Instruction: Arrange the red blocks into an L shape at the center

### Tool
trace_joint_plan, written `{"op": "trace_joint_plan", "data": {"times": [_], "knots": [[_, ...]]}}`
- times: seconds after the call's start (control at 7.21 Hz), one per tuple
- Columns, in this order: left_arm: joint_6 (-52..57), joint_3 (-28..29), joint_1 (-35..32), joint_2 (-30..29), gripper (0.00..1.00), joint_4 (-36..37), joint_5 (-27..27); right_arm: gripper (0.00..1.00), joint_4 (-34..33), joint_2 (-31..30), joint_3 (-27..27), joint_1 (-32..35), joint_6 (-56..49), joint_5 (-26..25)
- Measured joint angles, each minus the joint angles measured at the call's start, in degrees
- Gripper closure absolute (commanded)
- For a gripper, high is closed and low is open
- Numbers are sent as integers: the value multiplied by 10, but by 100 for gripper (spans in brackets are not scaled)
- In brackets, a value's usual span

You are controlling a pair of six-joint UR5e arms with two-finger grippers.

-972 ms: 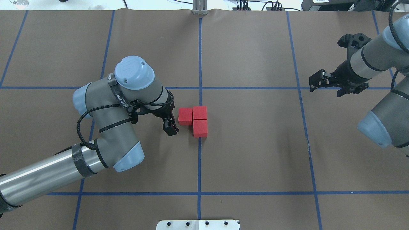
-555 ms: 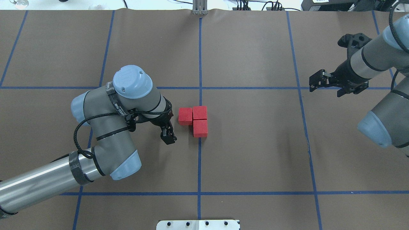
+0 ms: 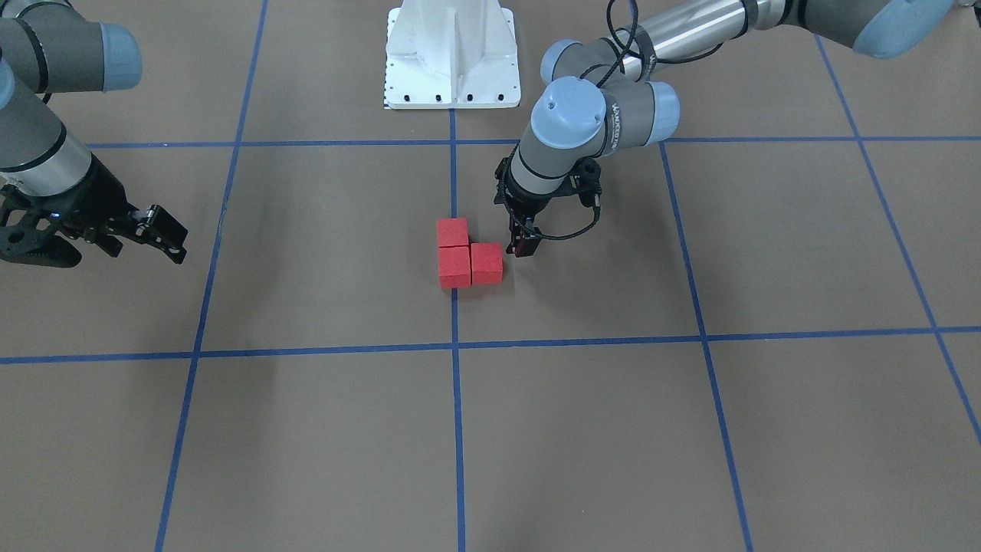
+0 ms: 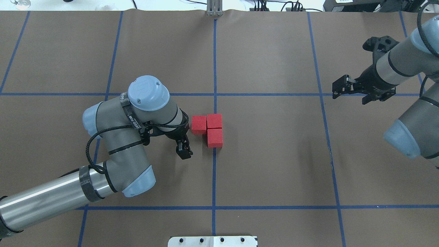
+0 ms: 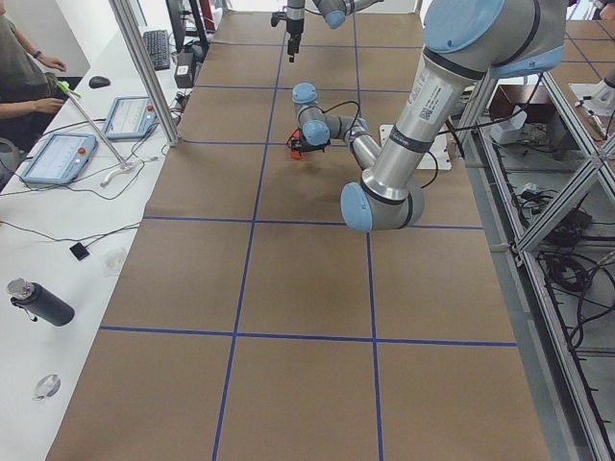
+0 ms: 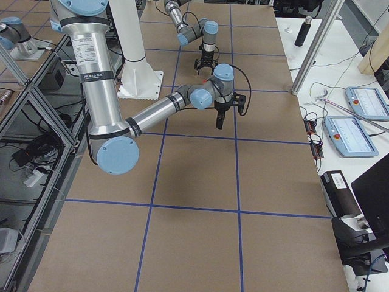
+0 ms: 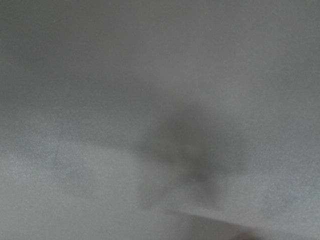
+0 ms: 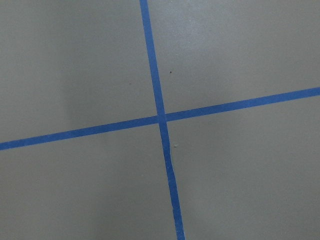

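Three red blocks stand together at the table's center as an L: one [image 4: 199,124] on the left, one [image 4: 214,121] at the corner, one [image 4: 215,137] nearer the robot. In the front-facing view they show as a corner block [image 3: 454,266] with the other two [image 3: 452,231] [image 3: 487,262] touching it. My left gripper [image 4: 183,152] is open and empty, tip down, just beside the L on its left and apart from it; it also shows in the front-facing view [image 3: 523,247]. My right gripper [image 4: 339,90] looks open and empty, far off to the right.
Brown paper with a blue tape grid [image 4: 214,178] covers the table. The robot's white base plate [image 3: 452,57] stands at the near edge. The right wrist view shows only a tape crossing [image 8: 161,120]. The left wrist view is a grey blur.
My left gripper has drawn back toward the robot's side, away from the left block. The blocks and the right arm have not moved.
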Motion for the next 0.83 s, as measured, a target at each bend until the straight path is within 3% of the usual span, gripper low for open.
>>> {"op": "trace_joint_plan", "data": {"times": [0.83], "knots": [[0,4,1,-4,0,-11,0,0,0,0,-2,0,-2,0]]}}
